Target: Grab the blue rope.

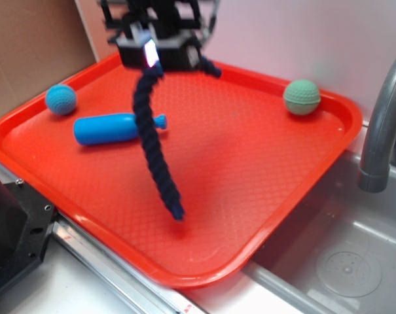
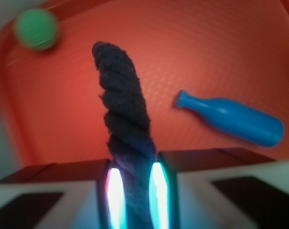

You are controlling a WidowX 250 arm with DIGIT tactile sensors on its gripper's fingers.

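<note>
Clamped between the lit fingers of the black gripper (image 1: 157, 52) (image 2: 133, 195): the thick, dark navy twisted blue rope (image 1: 153, 140) (image 2: 123, 124), held near one end and lifted above the tray. Hanging down from the narrow jaws in a long diagonal, lower tip (image 1: 177, 212) close over the near-middle of the red textured plastic tray (image 1: 250, 170) (image 2: 192, 57); cannot tell whether that tip touches the surface. Short upper end poking out to the right behind the gripper, over the far part of the tray. Seen from the wrist, squeezed snugly between two glowing pads (image 2: 114, 193), running away from the camera over the red surface.

Lying on its side left of the rope, partly behind it in the exterior view: a bright blue plastic bottle-shaped toy (image 1: 109, 128) (image 2: 235, 119). Near the far-left rim: a small blue dimpled ball (image 1: 61, 99). Near the far-right corner: a green dimpled ball (image 1: 302, 97) (image 2: 37, 28). Right of the tray: a grey metal sink basin (image 1: 348, 261) with a curved grey faucet (image 1: 381, 124).
</note>
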